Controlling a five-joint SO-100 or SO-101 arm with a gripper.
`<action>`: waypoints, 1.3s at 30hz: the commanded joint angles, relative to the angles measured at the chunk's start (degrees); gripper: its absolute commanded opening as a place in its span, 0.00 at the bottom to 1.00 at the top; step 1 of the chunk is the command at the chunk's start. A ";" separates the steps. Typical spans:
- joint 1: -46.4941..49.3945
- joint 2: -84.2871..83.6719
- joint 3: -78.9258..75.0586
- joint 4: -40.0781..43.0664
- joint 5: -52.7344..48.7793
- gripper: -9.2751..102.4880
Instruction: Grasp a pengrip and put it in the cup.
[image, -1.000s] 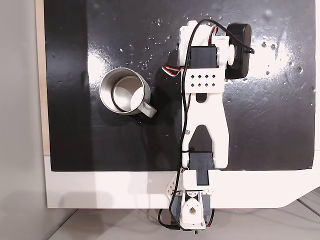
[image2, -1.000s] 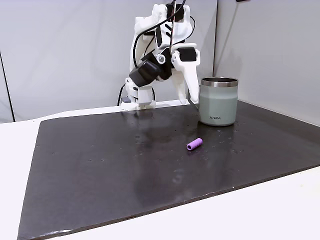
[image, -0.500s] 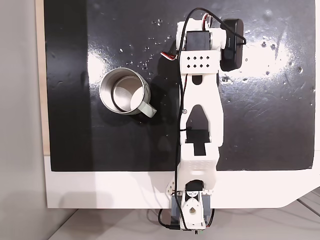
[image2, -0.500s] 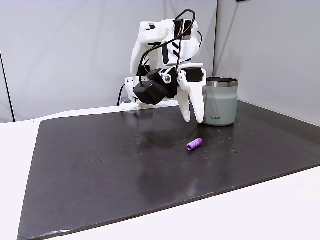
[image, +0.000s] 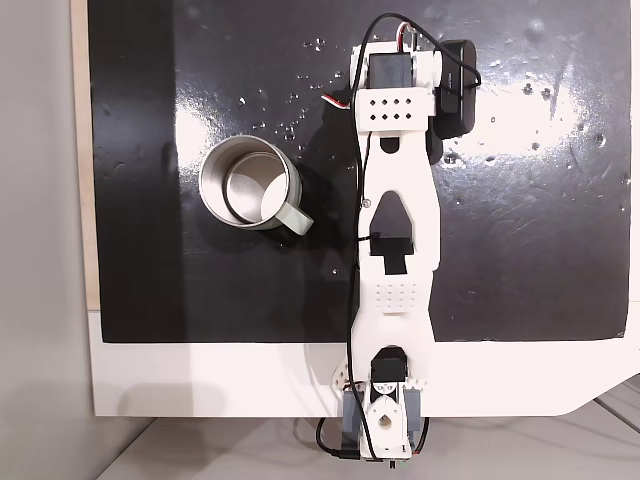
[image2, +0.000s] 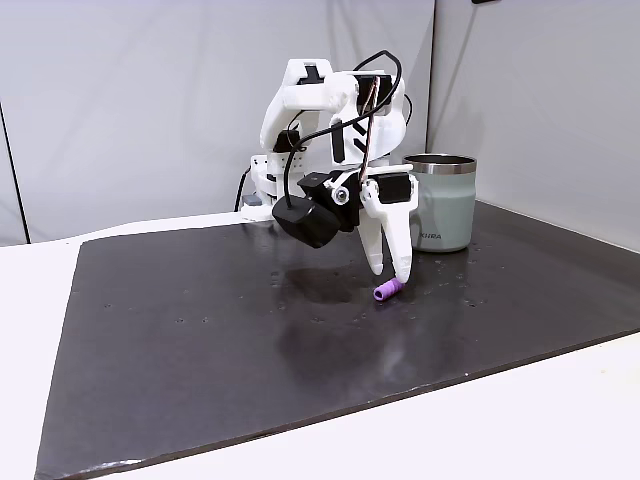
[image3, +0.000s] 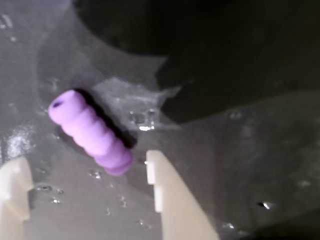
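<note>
**Arm Poised Over Pen Grip, Mug Still Waiting**

While the silvery cup (image2: 440, 203) stands empty at the back of the black mat (image2: 200, 340), the white arm (image: 398, 260) reaches out over the mat and tips its gripper (image2: 395, 280) down at the small purple pengrip (image2: 389, 290). From the side of the table, the white fingertips (image2: 403, 272) hang just above the ribbed cylinder, almost touching it, with the cup a little way behind and to the right. In the wrist view the pengrip (image3: 90, 131) lies flat on the wet-looking mat, angled from upper left to lower right, and its lower end sits between the two pale fingers (image3: 165, 195), nearer the right one. The jaws stand apart with the mat showing between them; nothing is gripped. Seen from above, the cup (image: 247, 184) rests to the left of the arm, handle turned toward it, its shiny inside bare, while the arm's own wrist covers the spot where the pengrip lies.

By my reckoning, the job has barely begun: the approach looks nearly complete, but the grasp, the lift, the carry across to the cup and the drop are all still to do. Since only the tail of the pengrip sits in the gap, the fingers probably need to come a touch farther along it before closing.
</note>
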 joint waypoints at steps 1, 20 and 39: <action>0.62 -0.35 -4.66 0.70 0.09 0.28; 1.41 -4.39 -7.03 0.88 0.53 0.08; -1.05 19.51 5.45 2.64 2.81 0.08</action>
